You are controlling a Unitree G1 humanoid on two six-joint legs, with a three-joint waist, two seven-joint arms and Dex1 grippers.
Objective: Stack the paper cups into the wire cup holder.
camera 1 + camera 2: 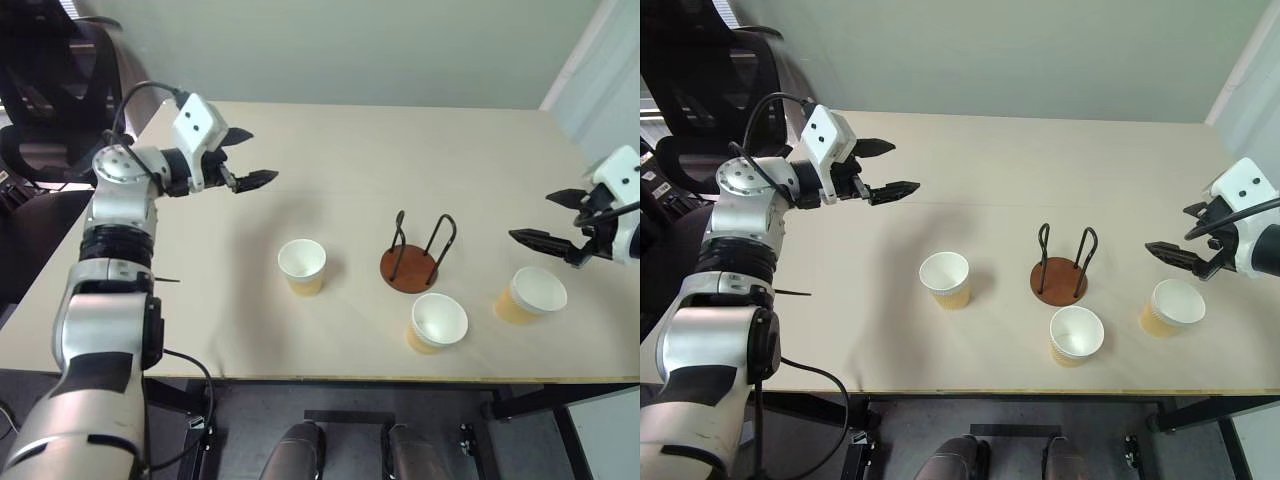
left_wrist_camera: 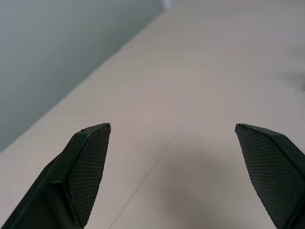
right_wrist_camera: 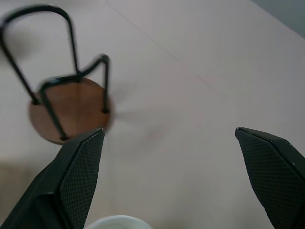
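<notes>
So right gripper, jaws spread & empty, hangs just above/far of the rightmost paper cup w/ wire cup holder to its left; left gripper, also spread, well off.

The setting is an office or lab room arranged for tabletop testing. A plain beige table stands against a bare pale green wall. A black office chair sits at the table's left end. The floor under the near edge is grey. Cables run loose beside the table leg.
</notes>
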